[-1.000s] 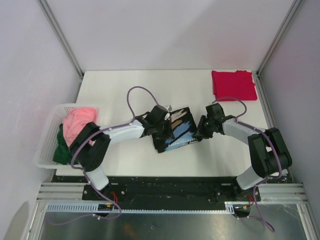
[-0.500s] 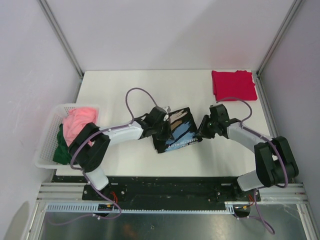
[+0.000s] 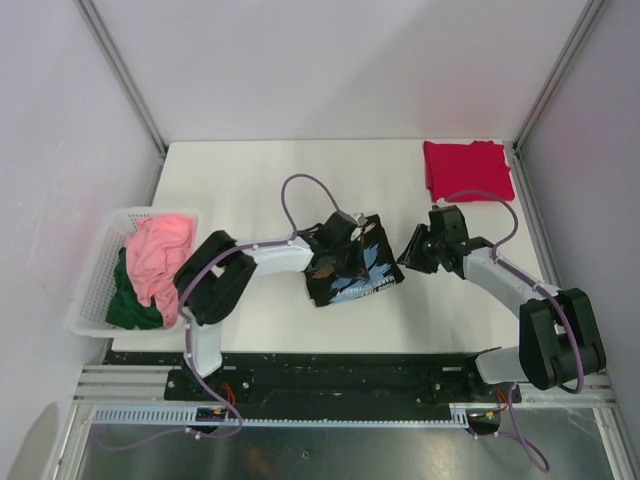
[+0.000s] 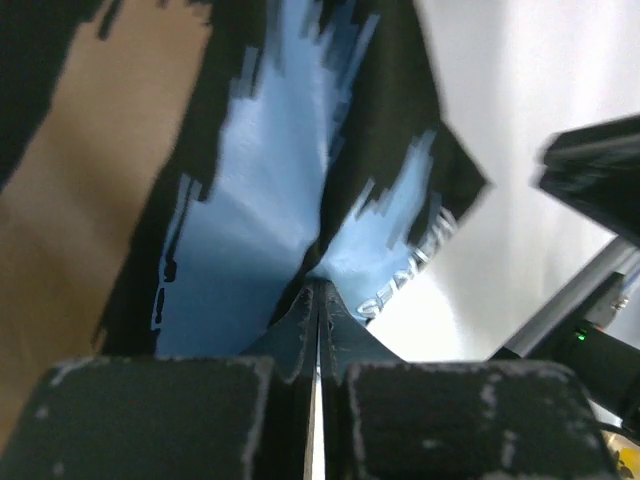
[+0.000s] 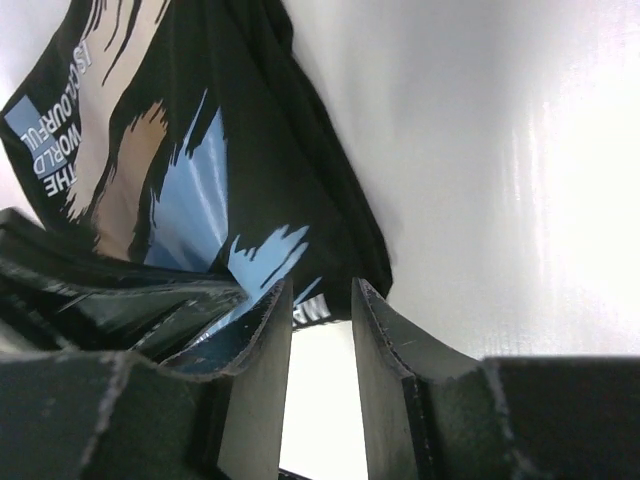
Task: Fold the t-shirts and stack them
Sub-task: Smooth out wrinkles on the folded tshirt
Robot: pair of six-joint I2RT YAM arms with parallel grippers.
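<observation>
Left wrist view: the left gripper, shut, presses on the black printed cloth t-shirt; the right gripper, slightly spread and empty, should probably pin its edge flat.

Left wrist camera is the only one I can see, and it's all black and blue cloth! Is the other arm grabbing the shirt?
Observer: No. The right gripper has its fingers apart with the cloth's edge and bare table showing between them, close by the black t-shirt's right edge.
Operator: Are any shirts done?
Observer: One red t-shirt lies folded at the table's far right corner.
Operator: Any more to do?
Observer: A pink garment and a dark green garment sit crumpled in the white basket at the table's left edge.
</observation>
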